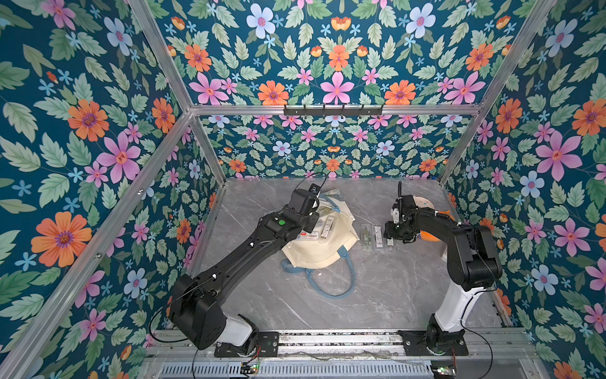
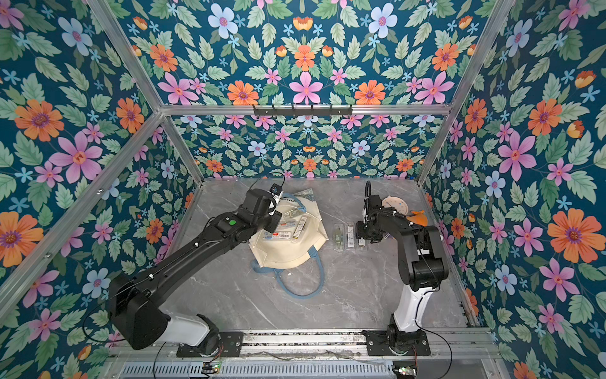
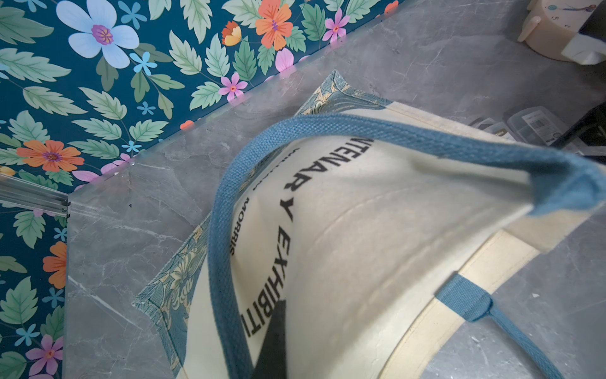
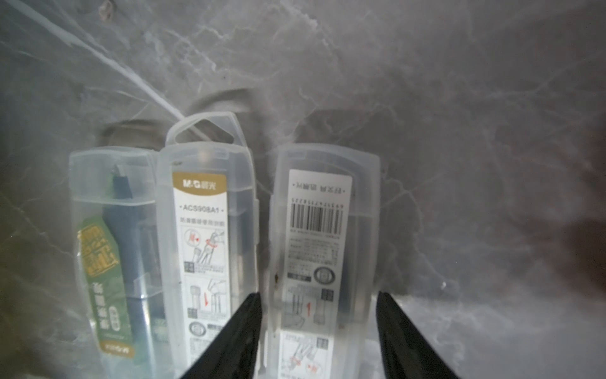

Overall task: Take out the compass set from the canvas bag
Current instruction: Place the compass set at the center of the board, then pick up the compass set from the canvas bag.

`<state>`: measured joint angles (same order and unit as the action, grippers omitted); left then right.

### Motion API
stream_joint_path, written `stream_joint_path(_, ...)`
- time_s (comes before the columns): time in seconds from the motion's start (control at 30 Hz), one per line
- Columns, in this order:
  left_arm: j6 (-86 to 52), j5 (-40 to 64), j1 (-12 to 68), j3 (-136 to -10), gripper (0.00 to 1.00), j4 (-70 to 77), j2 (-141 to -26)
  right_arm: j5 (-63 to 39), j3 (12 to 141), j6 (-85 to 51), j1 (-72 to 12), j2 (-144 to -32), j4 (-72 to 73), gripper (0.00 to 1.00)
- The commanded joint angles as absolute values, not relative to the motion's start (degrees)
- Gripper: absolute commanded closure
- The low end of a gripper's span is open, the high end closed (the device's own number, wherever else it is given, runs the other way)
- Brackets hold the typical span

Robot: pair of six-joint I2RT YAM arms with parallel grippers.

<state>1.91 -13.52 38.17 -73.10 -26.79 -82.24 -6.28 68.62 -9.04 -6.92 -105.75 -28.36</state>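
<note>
The cream canvas bag [image 1: 324, 252] [image 2: 288, 256] lies on its side mid-table, its mouth held up. My left gripper [image 1: 314, 213] [image 3: 285, 341] is shut on the bag's upper rim; one dark finger [image 3: 272, 338] shows against the cloth [image 3: 377, 229]. Several clear compass set cases [image 1: 328, 226] [image 2: 300, 226] show inside the mouth. Three more lie side by side on the table right of the bag: a green-labelled one [image 4: 108, 249], a middle one [image 4: 203, 242] and a barcode one [image 4: 321, 229]. My right gripper [image 4: 318, 297] [image 1: 392, 241] is open, straddling the barcode case, which rests on the table.
A cream round clock [image 1: 423, 201] [image 3: 551, 32] and an orange object [image 2: 418, 216] sit behind the right arm near the right wall. The bag's blue strap handle [image 1: 331, 282] loops toward the front. A black hook rail [image 1: 333, 110] hangs on the back frame.
</note>
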Motion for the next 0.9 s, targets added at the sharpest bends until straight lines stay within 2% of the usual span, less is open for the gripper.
stream_joint_path(0.0, 2.2, -13.9, 38.1, -73.0, 1.0, -26.2, -81.7, -6.1, 69.3, -9.1, -7.4, -103.5, -29.8, 0.42)
stream_joint_path(0.17, 2.3, -14.2, 38.1, -73.6, 1.0, -26.9, -81.4, -6.3, 68.7, -8.4, -9.4, -96.9, -32.4, 0.42)
stream_joint_path(0.27, 2.2, -14.4, 38.1, -73.8, 1.0, -27.1, -81.1, -7.1, 65.1, -8.4, -13.1, -88.7, -32.2, 0.42)
stream_joint_path(0.47, 2.2, -14.5, 38.1, -74.7, 1.0, -27.8, -81.1, -7.1, 58.4, -3.9, -27.7, -76.2, -29.0, 0.42)
stream_joint_path(0.57, 1.9, -14.1, 38.1, -75.2, 1.0, -28.0, -81.2, -5.3, 59.0, -8.3, -34.7, -73.4, -29.7, 0.44)
stream_joint_path(0.73, 1.3, -13.5, 38.1, -75.2, 1.0, -27.6, -81.6, 1.3, 59.7, -18.5, -51.5, -77.0, -20.5, 0.48)
stream_joint_path(0.87, 0.9, -12.9, 38.1, -75.4, 1.0, -27.7, -82.0, 3.5, 63.4, -23.4, -56.8, -88.6, -11.0, 0.5)
